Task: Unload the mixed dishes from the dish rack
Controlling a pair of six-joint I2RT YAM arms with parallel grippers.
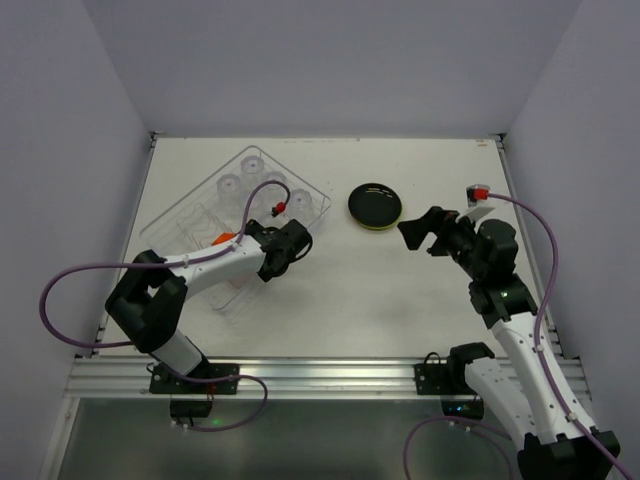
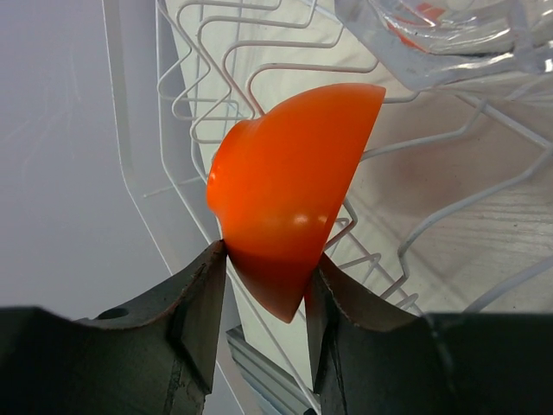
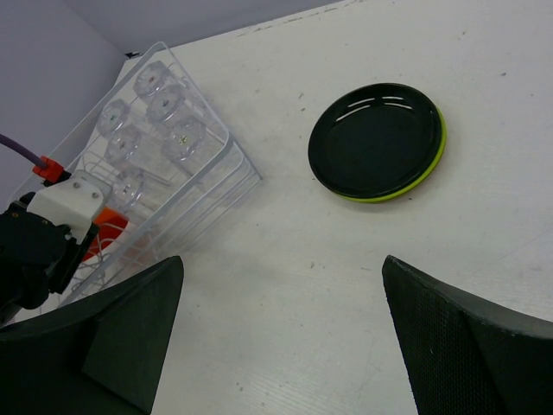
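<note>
Left wrist view: left claw [image 2: 268, 259] clamped on orange bowl [image 2: 289, 181], within wire rack [image 1: 200, 192]. Right claw [image 3: 294, 346]: spread wide, empty. Black plate [image 3: 376, 138] stacked on green plate [image 3: 439, 156], on table [image 3: 346, 277] beside rack.

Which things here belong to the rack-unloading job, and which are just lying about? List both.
Job: dish rack, orange bowl, clear cups, black plate, green plate.
Lying about: purple cables, metal rail.
</note>
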